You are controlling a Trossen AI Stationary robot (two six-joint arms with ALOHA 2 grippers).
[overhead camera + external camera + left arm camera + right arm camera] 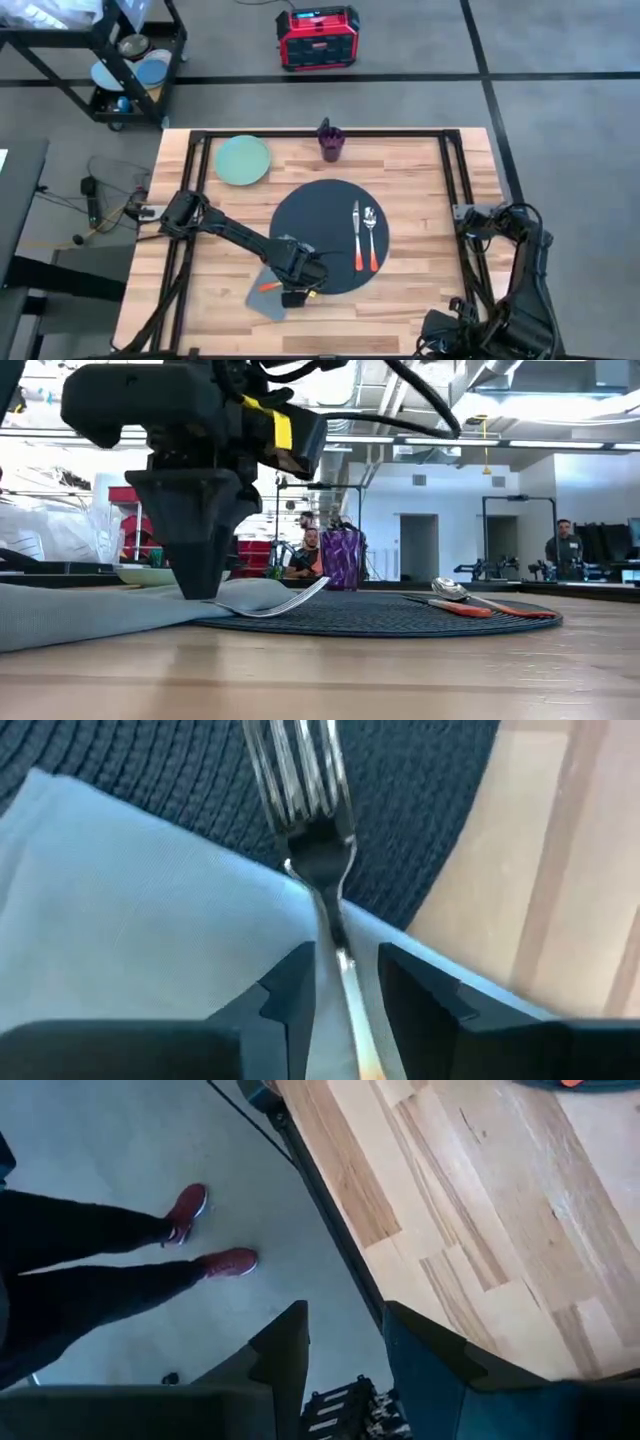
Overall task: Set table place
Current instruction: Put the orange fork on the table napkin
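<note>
A fork (315, 850) lies with its tines on the round dark grey mat (320, 225) and its stem over the grey napkin (130, 920). Its orange handle (268, 287) rests on the napkin. My left gripper (345, 970) stands open over it near the table's front, pointing down, with one finger on each side of the stem and a narrow gap on both sides. In the low view its tips (205, 592) reach down to the napkin (80, 615). My right gripper (345, 1320) waits open at the table's front edge.
A knife (355, 232) and a spoon (371, 232) with orange handles lie side by side on the mat's right part. A pale green plate (243, 160) and a purple cup (330, 141) stand at the far side. A person's legs (190, 1210) stand beside the table.
</note>
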